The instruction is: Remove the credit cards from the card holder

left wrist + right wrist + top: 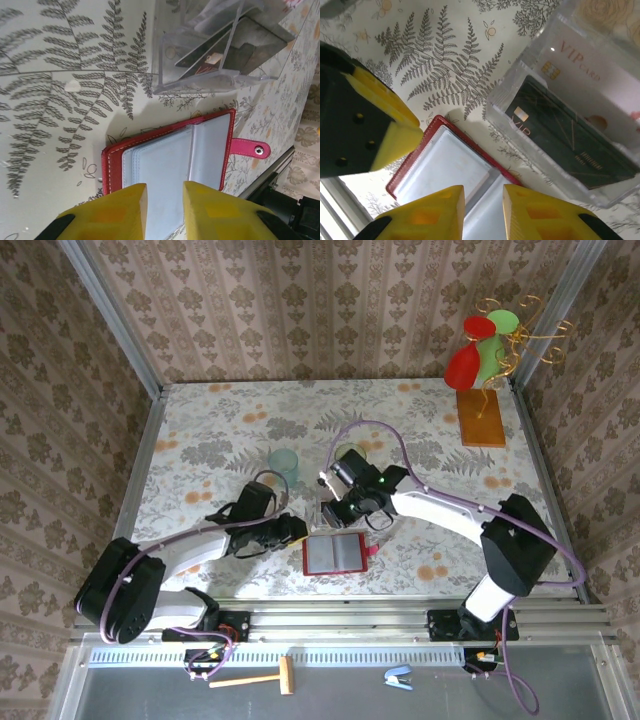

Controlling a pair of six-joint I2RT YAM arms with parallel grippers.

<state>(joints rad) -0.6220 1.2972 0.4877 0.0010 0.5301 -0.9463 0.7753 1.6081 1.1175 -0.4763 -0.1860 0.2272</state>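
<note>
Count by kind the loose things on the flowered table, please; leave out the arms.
Red card holder: 1
Clear box: 1
Cards seen in the box: 2, a dark card and a pale card
Teal cup: 1
Pale green cup: 1
Wire stand on a wooden base: 1
Goblets on it: 2, a red goblet and a green goblet
Total: 9

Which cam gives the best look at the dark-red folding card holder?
Left wrist: the open dark-red folding card holder shows large, with its grey clear pockets and snap tab visible. Top external shows it whole but small. Right wrist catches just one end of it.
</note>
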